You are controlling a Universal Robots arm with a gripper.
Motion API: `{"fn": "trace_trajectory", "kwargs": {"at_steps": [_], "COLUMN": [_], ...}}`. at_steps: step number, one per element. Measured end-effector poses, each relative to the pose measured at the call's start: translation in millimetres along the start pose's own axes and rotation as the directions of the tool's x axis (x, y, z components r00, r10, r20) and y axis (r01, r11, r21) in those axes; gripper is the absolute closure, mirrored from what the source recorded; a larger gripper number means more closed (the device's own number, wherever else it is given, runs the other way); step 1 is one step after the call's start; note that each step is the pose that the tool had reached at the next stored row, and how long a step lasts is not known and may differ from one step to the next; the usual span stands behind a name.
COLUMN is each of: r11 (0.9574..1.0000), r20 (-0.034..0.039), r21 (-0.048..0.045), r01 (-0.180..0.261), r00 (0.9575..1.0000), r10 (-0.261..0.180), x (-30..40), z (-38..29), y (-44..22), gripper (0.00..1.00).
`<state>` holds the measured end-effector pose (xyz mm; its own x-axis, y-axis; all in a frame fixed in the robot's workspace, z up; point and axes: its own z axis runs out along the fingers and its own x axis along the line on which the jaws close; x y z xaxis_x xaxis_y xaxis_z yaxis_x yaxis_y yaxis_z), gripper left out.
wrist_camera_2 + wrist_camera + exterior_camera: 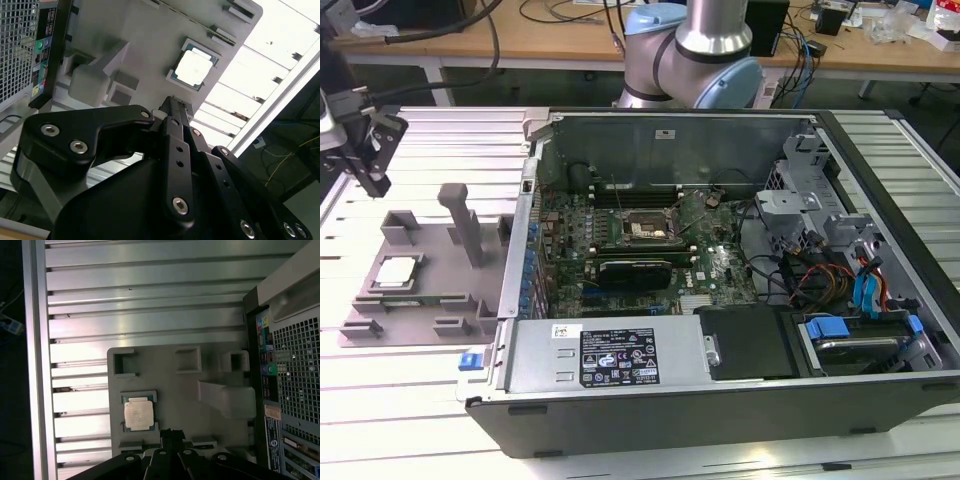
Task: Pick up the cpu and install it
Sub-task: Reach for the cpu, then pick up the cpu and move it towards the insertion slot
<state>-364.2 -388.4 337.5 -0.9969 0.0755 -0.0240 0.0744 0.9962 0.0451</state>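
Exterior view, far left: the gripper [370,172] is hanging above the far left corner of the grey tray [440,262], and in the second wrist view its fingers [176,137] are looking closed together on nothing. The cpu [398,272] is lying flat, silvery top up, in its pocket by the tray's left edge. It is sitting below the fingertips and slightly toward the tray's near side, sides square with the tray's edges, untouched. Further right, the open computer case [720,135] is sitting beside the tray, its dark socket [645,232] mid-board.
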Motion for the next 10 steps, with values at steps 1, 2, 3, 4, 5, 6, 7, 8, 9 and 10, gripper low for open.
{"fn": "trace_trajectory", "kwargs": {"at_steps": [1,2,3,4,5,6,7,8,9,10], "r11": [1.0000,1.0000,1.0000,1.0000,1.0000,1.0000,1.0000,1.0000,1.0000,1.0000], "r20": [0.0000,0.0001,0.0000,-0.0001,-0.0001,-0.0001,0.0000,0.0001,0.0000,0.0000], "r21": [0.0000,-0.0001,0.0000,0.0000,0.0000,0.0001,0.0000,0.0000,0.0000,0.0000], "r01": [0.000,0.000,0.000,0.000,0.000,0.000,0.000,0.000,0.000,0.000], "r00": [1.0000,1.0000,1.0000,1.0000,1.0000,1.0000,1.0000,1.0000,1.0000,1.0000], "r10": [0.000,0.000,0.000,0.000,0.000,0.000,0.000,0.000,0.000,0.000], "x": [0.7,1.6,2.7,3.1,3.1,3.1,3.3,3.5,3.6,3.6], "z": [0.8,1.6,2.6,2.6,2.6,2.6,2.7,2.7,2.7,2.7], "y": [-0.1,-0.2,-0.3,-0.4,-0.4,-0.4,-0.4,-0.4,-0.4,-0.4], "gripper": [0.89,0.89,0.89,0.89,0.89,0.89,0.89,0.89,0.89,0.89]}}
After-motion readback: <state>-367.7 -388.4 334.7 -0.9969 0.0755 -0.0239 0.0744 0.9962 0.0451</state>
